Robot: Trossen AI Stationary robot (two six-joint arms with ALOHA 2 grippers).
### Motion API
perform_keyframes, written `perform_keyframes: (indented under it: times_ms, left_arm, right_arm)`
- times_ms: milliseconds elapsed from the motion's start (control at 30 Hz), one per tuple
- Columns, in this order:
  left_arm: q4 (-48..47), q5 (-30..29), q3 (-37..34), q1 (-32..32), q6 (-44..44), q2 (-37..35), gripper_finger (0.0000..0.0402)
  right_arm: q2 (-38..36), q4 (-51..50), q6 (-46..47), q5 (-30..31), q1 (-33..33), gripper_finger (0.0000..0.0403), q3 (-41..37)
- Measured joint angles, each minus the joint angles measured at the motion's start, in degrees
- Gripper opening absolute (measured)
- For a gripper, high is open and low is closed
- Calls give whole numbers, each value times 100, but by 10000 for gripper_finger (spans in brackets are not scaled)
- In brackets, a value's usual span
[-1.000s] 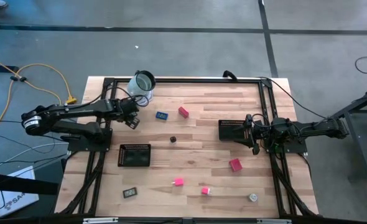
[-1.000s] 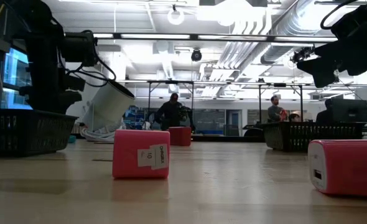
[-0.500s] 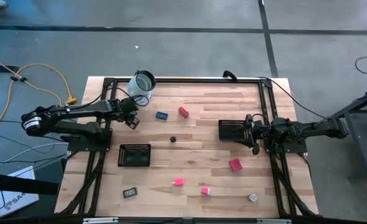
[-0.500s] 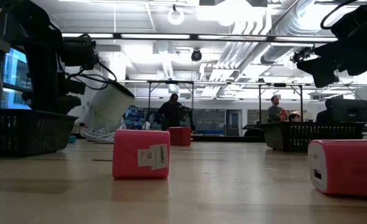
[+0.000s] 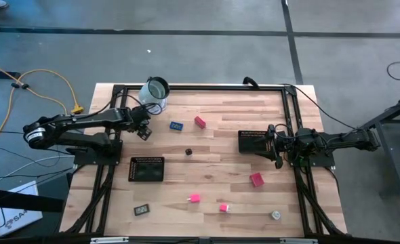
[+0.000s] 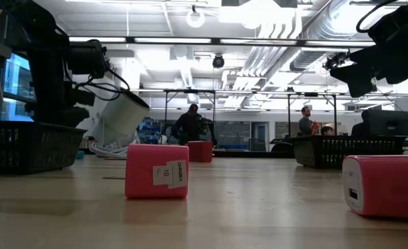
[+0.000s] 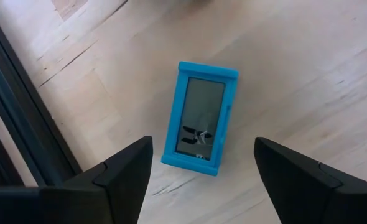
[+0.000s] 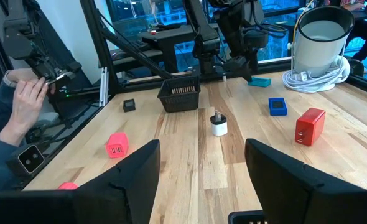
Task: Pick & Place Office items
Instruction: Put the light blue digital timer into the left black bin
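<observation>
The left gripper (image 7: 199, 180) hangs with jaws wide apart just above the blue block (image 7: 200, 117), which lies askew between them on the table, so closing could pinch its corners and twist it loose

Two black mesh trays (image 5: 146, 169) (image 5: 251, 141), one jar (image 5: 154, 91), four red or pink blocks (image 5: 199, 122) (image 5: 256, 179) (image 5: 194, 198) (image 5: 224, 207), two blue blocks (image 5: 176, 125), one dark cube (image 5: 188, 152), one black-framed rectangle (image 5: 142, 210), one whitish round piece (image 5: 276, 215).

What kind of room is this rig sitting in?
Probably a robotics lab or industrial workshop: exposed ceiling ducts, more framed workbenches behind, people standing at them, and taped lines on the grey floor.
</observation>
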Motion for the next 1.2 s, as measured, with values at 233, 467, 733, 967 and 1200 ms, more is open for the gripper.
perform_keyframes:
  times_ms: [233,467,733,967,1200]
  left_arm:
    - [92,76,-58,172,109,0,274]
    - [242,288,-78,384,221,285,274]
    - [409,509,-69,597,361,560,274]
    - [410,552,-68,678,355,562,266]
    - [415,557,-68,680,339,564,247]
  right_arm:
    - [0,0,2,-1,0,223,-1]
    - [2,0,2,-1,-2,223,-1]
    - [2,0,2,1,-1,223,0]
    - [0,-1,2,-1,-2,223,-1]
    - [0,0,0,0,-2,223,1]
